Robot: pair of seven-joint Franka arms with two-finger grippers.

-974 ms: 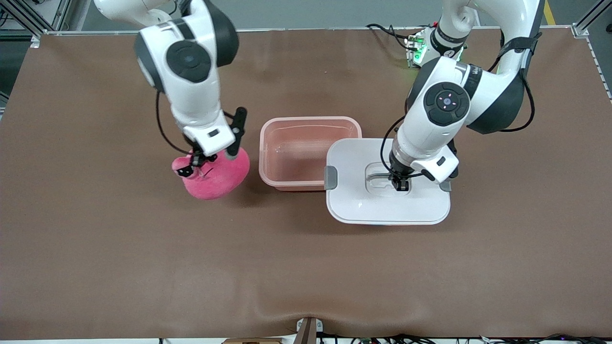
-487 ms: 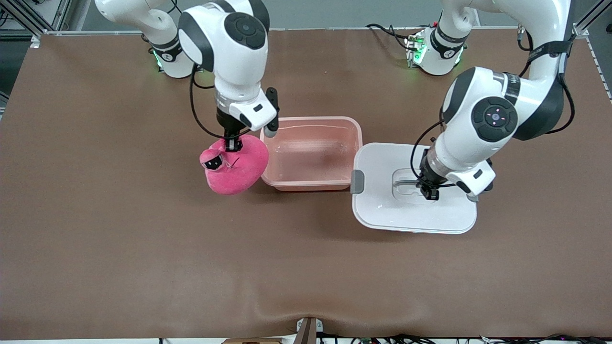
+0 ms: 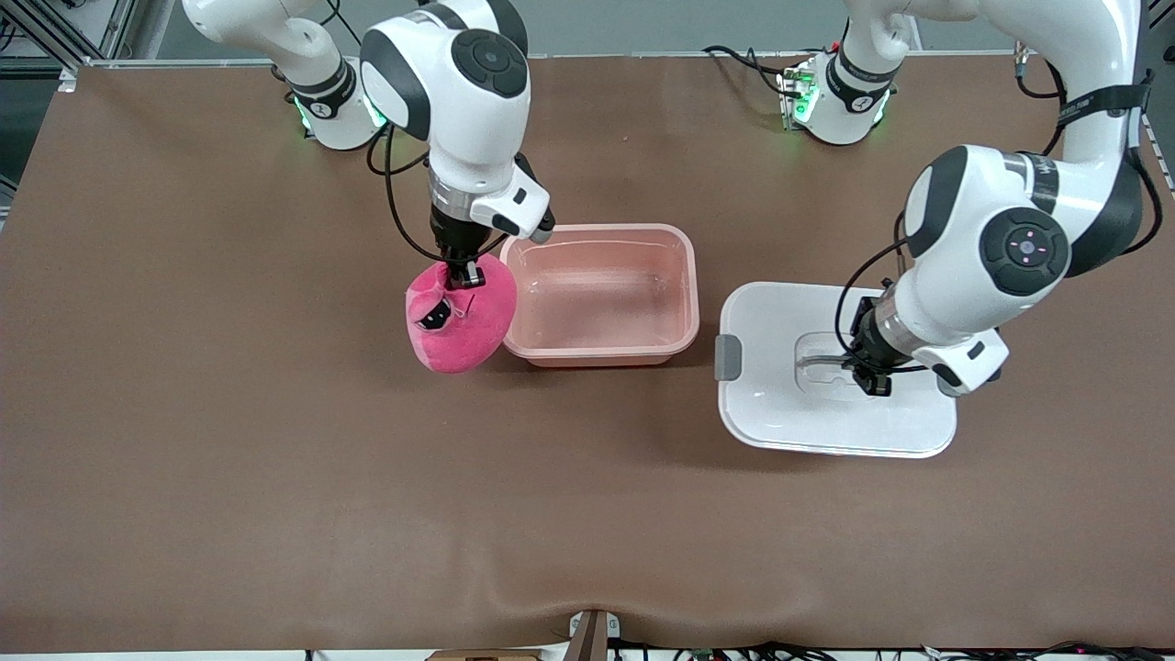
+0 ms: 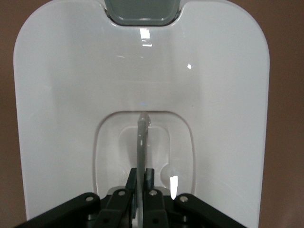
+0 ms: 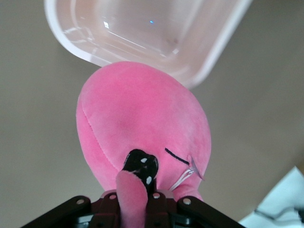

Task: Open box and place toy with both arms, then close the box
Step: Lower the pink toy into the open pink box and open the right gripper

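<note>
The open translucent pink box base (image 3: 601,344) stands mid-table with nothing in it. My right gripper (image 3: 462,272) is shut on the pink plush toy (image 3: 459,321) by one protruding eye and holds it in the air beside the base, at the edge toward the right arm's end. In the right wrist view the toy (image 5: 142,123) hangs below my gripper (image 5: 140,190) with the base's rim (image 5: 209,66) just past it. My left gripper (image 3: 870,378) is shut on the handle of the white lid (image 3: 780,404), held apart from the base toward the left arm's end. The left wrist view shows the lid (image 4: 71,95) and the gripper (image 4: 141,183).
The lid's grey clip (image 3: 727,357) faces the box base. Brown table mat (image 3: 367,505) lies open nearer the front camera. Both arm bases stand along the table's back edge.
My right gripper lifted the toy and carried it toward the box base. My left gripper carried the lid away from the base toward the left arm's end.
</note>
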